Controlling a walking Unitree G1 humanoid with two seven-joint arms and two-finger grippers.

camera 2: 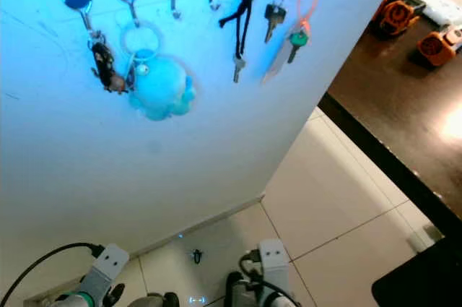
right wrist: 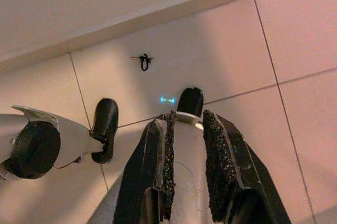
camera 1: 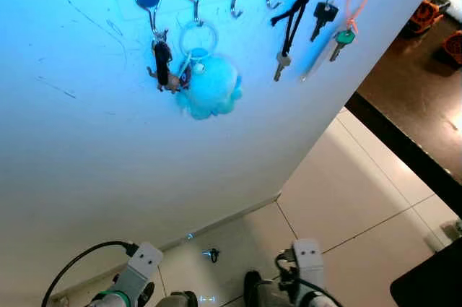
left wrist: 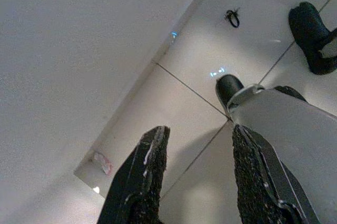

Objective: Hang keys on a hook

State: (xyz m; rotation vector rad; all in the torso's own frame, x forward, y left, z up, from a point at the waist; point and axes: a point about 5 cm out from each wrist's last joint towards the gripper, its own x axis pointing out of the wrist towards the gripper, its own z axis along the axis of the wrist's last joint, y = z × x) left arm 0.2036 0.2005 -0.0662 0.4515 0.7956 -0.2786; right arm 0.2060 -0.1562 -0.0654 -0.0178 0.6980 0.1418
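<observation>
both arms hang low, left claw (left wrist: 197, 174) parted, right claw (right wrist: 187, 166) narrowly parted.

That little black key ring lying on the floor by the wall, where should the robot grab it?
Probably the round loop of the small black key ring, pinched from straight above. It lies flat on the pale floor tile, so no side offers anything raised, and the loop looks its widest part.

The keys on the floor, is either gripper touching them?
Apart. In the right wrist view the keys lie on bare tile, clear of the right gripper.
</observation>
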